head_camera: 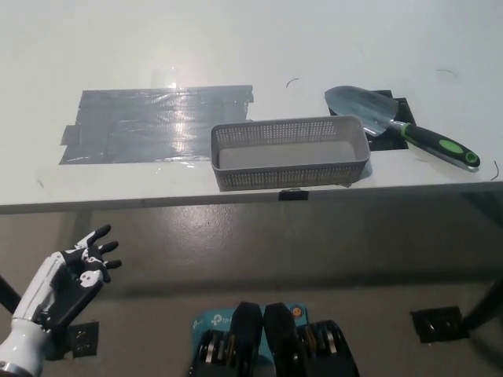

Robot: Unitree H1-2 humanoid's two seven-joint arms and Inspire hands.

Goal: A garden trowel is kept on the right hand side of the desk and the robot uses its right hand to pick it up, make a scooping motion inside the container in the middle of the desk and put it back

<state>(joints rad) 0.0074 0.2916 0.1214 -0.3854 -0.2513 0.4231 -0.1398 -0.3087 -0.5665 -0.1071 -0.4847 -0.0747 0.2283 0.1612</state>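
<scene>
Trowel (397, 126) seen upper right of frame, flat on desk (236, 47), just beside container (292, 174). Blade pointed up-left, handle (440, 147) down-right. Right hand not seen; state cannot be told. White left hand (78, 271) held lower left, fingers spread, far from trowel.

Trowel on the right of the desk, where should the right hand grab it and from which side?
Take the trowel by its black-and-green handle, coming from above on the right: the handle lies flat, away from the basket, pointing right.
</scene>
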